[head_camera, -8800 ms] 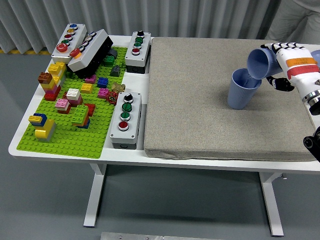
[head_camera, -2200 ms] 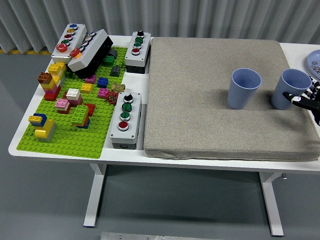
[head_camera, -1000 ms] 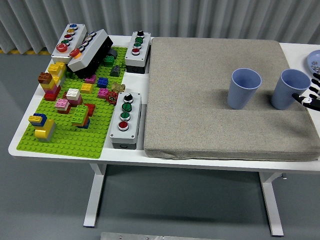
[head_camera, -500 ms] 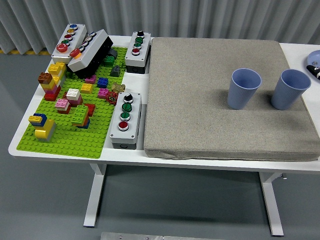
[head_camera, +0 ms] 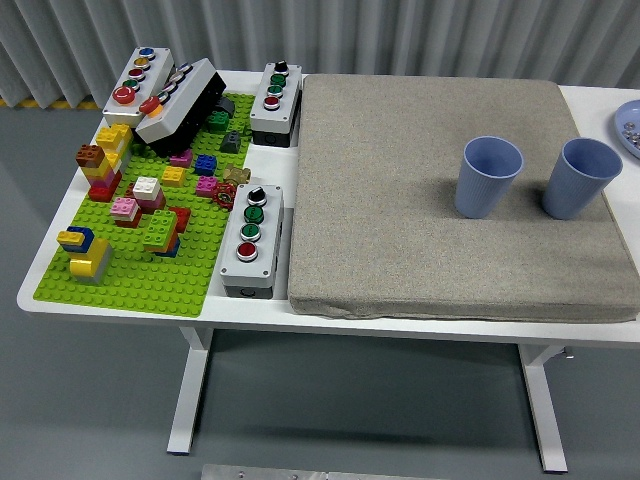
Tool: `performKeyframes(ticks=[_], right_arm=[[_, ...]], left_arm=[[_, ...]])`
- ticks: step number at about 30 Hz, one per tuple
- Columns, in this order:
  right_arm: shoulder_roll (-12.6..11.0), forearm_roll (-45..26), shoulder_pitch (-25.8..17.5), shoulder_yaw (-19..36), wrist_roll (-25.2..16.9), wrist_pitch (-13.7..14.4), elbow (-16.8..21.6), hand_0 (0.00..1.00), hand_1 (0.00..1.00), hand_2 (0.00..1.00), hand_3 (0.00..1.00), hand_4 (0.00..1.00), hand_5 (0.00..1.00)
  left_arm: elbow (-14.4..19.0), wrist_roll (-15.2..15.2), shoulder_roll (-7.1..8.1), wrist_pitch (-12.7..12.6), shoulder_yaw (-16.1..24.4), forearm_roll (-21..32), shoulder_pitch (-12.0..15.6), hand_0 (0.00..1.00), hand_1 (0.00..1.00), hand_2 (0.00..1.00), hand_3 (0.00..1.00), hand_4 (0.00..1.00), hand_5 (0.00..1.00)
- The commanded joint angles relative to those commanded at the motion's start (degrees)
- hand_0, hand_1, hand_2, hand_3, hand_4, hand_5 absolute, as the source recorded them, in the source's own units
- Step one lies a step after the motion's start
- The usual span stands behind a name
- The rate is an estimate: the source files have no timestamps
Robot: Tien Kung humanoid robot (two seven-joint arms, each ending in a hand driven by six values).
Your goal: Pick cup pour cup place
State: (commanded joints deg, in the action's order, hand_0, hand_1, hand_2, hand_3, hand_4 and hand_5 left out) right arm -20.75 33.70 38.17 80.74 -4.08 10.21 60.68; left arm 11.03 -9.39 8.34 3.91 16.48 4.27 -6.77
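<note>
Hands absent from the head view: neither arm shows, but both hands are set wide open and neither holds a cup. Two blue cups stand free on the grey mat [head_camera: 430, 250] that covers the right part of the white tabletop [head_camera: 150, 305]: left cup [head_camera: 491, 177] toward the mat's middle right, right cup [head_camera: 581, 178] near the mat's right edge, the two apart and not touching. Both are upright, long axis vertical, mouths pointing up, wider at the rim than at the base. Contents cannot be made out. Judgement: pouring and placing look finished, with the cups set down and released. If another pick follows, approach a cup from the side at mid-height, close evenly around the wall and lift straight up, since the soft mat could let a nudged cup tip. Left of the mat lie a green brick baseplate [head_camera: 130, 255] and grey button boxes [head_camera: 250, 240], well clear of the cups.
</note>
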Motion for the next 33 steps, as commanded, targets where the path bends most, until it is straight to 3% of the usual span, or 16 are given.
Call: performKeyframes(ticks=[1,2,7,8,33], right_arm=[[0.59,-0.26,0.39,0.29,0.50,-0.36,-0.83,0.879,0.821,0.875,0.863,0.881,0.480],[0.81,-0.36,0.53,0.40,0.67,-0.49,-1.14,0.900,0.836,0.891,0.887,0.904,0.849],[2.40,2.62,1.34,1.73,3.66,-1.46,-3.13,0.900,0.836,0.891,0.887,0.904,0.849],[2.59,2.99,1.40,1.82,3.44,-1.28,-3.25,0.900,0.834,0.894,0.889,0.903,0.998],[3.13,4.21,0.89,3.57,3.66,-1.37,-4.00,0.911,0.837,0.898,0.898,0.889,0.998]], left_arm=[[0.02,0.01,-0.01,0.01,-0.04,0.06,0.01,0.866,0.836,0.911,0.799,0.642,0.890],[0.03,0.02,-0.01,0.01,-0.05,0.08,0.01,0.865,0.837,0.911,0.799,0.641,0.890],[0.08,-0.05,-0.02,0.03,0.00,-0.04,0.12,0.865,0.837,0.911,0.799,0.641,0.890],[0.09,-0.05,-0.03,0.04,-0.01,-0.05,0.11,0.865,0.836,0.911,0.799,0.641,0.890],[-0.01,0.03,-0.18,0.00,0.10,-0.11,0.20,0.865,0.837,0.913,0.799,0.641,0.891]])
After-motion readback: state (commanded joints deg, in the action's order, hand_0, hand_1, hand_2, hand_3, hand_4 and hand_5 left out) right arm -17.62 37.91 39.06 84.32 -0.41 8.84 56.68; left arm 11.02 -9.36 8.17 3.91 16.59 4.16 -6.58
